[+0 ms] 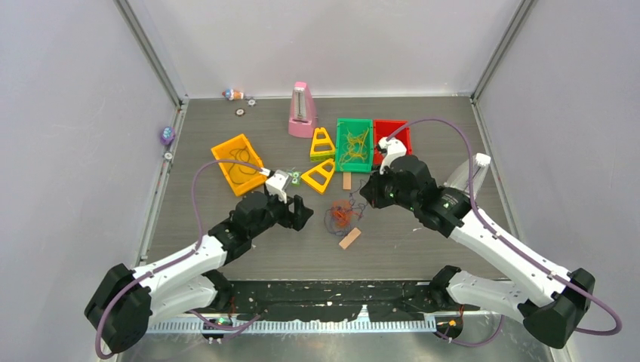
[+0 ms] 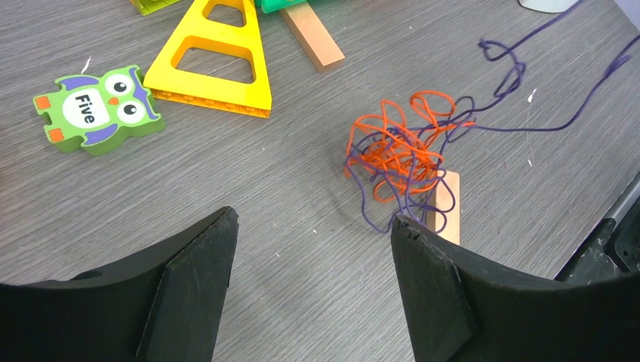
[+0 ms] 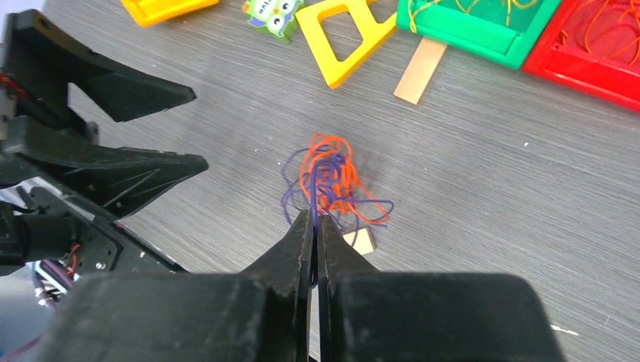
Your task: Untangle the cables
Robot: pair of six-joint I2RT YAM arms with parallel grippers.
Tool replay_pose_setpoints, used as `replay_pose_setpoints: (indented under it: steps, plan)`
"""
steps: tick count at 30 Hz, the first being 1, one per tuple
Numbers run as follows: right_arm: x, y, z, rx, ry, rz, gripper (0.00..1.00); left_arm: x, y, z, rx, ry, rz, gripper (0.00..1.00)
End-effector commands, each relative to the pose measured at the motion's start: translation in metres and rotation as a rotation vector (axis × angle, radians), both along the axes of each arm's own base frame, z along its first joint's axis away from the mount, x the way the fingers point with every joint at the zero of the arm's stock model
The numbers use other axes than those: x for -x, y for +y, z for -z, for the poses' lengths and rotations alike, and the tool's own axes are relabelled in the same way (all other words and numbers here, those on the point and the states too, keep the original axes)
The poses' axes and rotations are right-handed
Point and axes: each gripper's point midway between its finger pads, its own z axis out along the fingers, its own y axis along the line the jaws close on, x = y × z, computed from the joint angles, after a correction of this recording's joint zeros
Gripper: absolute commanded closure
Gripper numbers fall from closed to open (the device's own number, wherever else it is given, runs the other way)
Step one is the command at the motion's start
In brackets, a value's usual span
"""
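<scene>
The tabletop point(image 2: 264, 196) is matt grey wood-grain; the cables point(image 2: 396, 151) are thin smooth cord; the yellow triangle point(image 2: 215, 92) is perhaps moulded plastic, slightly glossy.

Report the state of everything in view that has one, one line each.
left gripper, open, empty, near the tangle.
right gripper, shut on the purple cable.
cable tangle, orange and purple knotted together, on the table.
green bin, holds yellow cables.
red bin, holds orange cables.
yellow bin, holds dark cables.
metronome, upright.
owl piece, flat, face up.
</scene>
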Motion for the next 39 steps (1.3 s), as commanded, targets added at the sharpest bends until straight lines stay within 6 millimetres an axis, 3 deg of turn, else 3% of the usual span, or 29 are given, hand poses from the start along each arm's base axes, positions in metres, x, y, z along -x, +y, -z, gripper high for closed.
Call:
replay_pose_setpoints:
  steps: [1, 11, 17, 27, 33, 39]
  plan:
    - [0.006, 0.001, -0.030, -0.045, -0.044, -0.037, 0.95, -0.009, -0.002, -0.018, 0.031, -0.069, -0.021, 0.24]
    - [0.023, 0.024, -0.104, -0.206, -0.123, -0.185, 0.95, -0.001, -0.007, -0.030, 0.081, -0.127, 0.035, 0.20]
    - [0.028, 0.036, -0.133, -0.260, -0.147, -0.251, 0.95, 0.014, -0.020, -0.044, 0.162, -0.231, 0.158, 0.18]
    - [0.035, 0.057, -0.148, -0.343, -0.118, -0.341, 0.95, 0.021, -0.034, -0.046, 0.191, -0.217, 0.242, 0.16]
    - [0.032, 0.060, -0.143, -0.335, -0.105, -0.344, 0.95, 0.019, -0.037, -0.046, 0.204, -0.221, 0.244, 0.15]
    - [0.030, 0.064, -0.144, -0.332, -0.109, -0.359, 0.95, 0.009, -0.048, -0.030, 0.195, -0.229, 0.216, 0.12]
